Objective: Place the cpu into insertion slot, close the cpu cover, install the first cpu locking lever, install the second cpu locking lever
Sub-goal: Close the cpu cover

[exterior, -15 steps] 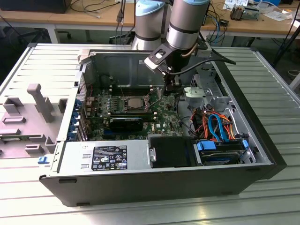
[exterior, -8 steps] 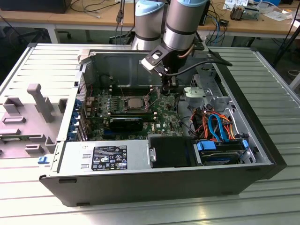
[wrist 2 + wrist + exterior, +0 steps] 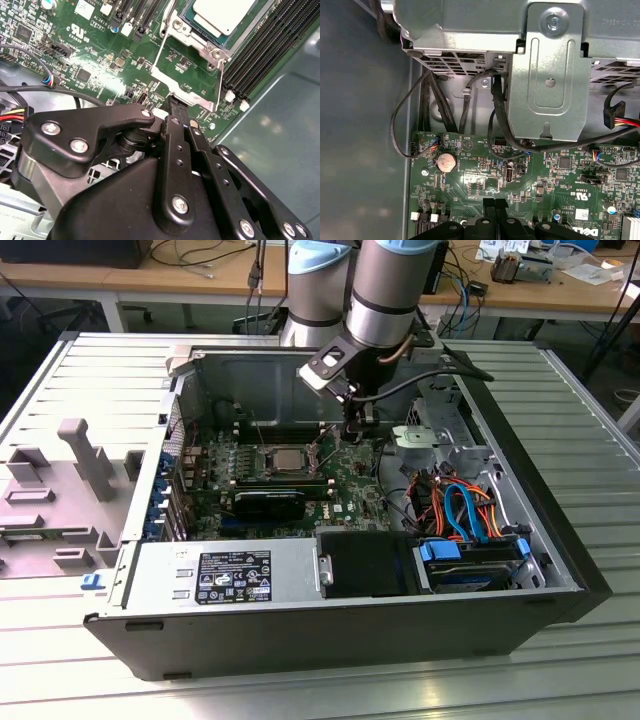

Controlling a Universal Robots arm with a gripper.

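Exterior view: an open case (image 3: 300, 640) lies on a slatted table (image 3: 590, 430), and the arm reaches down into it from the far side
Gripper (image 3: 355, 430): low over the green board (image 3: 350, 485), just beside the slot on the exterior view's right
Fingers (image 3: 490, 207): pressed together in the first wrist view, with only a thin line between them and nothing seen in that line
Fingertip contact: in the second wrist view the black tips sit at the near edge of the cover (image 3: 186, 97); I cannot tell if they touch or pinch it
Cpu (image 3: 225, 12): seated flat in the slot (image 3: 209, 47), dull silver top bare
Slot position: toward the middle of the board, beside the long black memory slots (image 3: 260, 55)
Cover state: swung off the slot toward the gripper, not over the cpu; the green board shows through its square window
Cover angle: flat or tilted, I cannot tell
First wrist view, beyond the fingertips: a round coin cell (image 3: 445, 162) on the board, black cables (image 3: 497, 115) running up to a grey metal bracket (image 3: 547, 85)
Near end of the case: a silver power supply (image 3: 220, 575) on the exterior view's left, a drive with blue fittings (image 3: 470, 560) on its right, orange and blue cables (image 3: 455, 505) above the drive
Table, exterior view's left: a grey moulded fixture (image 3: 80, 455), well apart from the gripper
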